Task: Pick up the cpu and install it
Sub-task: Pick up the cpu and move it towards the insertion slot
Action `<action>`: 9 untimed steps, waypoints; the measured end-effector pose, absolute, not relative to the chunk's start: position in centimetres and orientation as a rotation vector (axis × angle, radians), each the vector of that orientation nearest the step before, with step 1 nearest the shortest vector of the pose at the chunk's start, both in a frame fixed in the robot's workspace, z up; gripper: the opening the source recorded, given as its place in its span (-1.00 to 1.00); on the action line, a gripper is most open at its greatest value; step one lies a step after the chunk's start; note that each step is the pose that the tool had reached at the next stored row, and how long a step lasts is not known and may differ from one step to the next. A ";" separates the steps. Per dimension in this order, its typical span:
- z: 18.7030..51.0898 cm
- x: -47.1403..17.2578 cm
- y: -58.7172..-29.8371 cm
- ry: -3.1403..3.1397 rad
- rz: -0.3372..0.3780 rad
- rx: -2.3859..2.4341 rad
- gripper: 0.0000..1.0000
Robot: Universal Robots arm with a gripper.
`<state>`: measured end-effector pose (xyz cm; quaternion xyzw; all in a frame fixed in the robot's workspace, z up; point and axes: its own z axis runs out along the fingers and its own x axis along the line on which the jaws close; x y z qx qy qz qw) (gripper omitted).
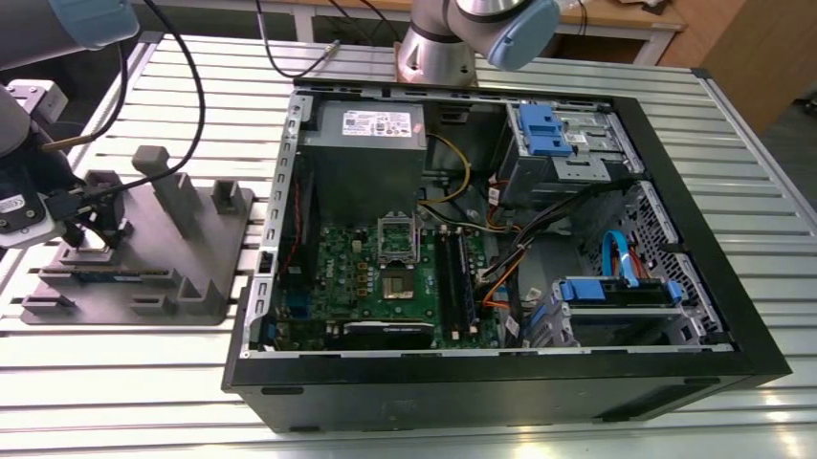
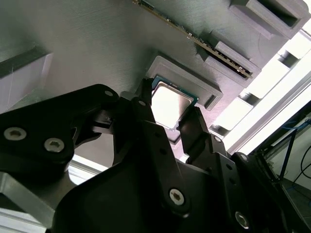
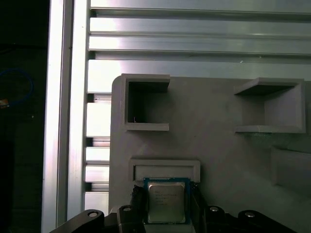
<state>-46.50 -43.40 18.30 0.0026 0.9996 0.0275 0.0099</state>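
Note:
The cpu (image 3: 166,208), a small square chip with a silvery top, sits between my gripper's (image 3: 166,200) two black fingers, just beside its shallow pocket (image 3: 164,168) on the grey plastic tray (image 1: 191,253). In the second wrist view the fingers (image 2: 146,104) press on opposite edges of the cpu (image 2: 169,103), so the gripper (image 2: 170,104) is shut on it. In the exterior view my gripper (image 1: 92,234) hangs over the tray's end at the exterior view's left. The open socket frame (image 1: 397,237) stands on the green motherboard (image 1: 358,277) inside the computer case.
The open black computer case (image 1: 715,287) lies on the slatted aluminium table (image 1: 511,76), with a power supply (image 1: 367,129), blue drive bays (image 1: 542,129) and cables (image 1: 511,249) inside. A memory stick (image 2: 204,43) rests in a tray slot. Upright posts (image 1: 166,186) rise from the tray.

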 end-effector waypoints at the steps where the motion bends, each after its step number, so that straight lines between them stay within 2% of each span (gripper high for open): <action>1: 18.3 -46.5 -43.4 3.121 0.086 0.008 -0.06; 9: 18.8 -46.5 -43.4 3.120 0.086 0.008 -0.06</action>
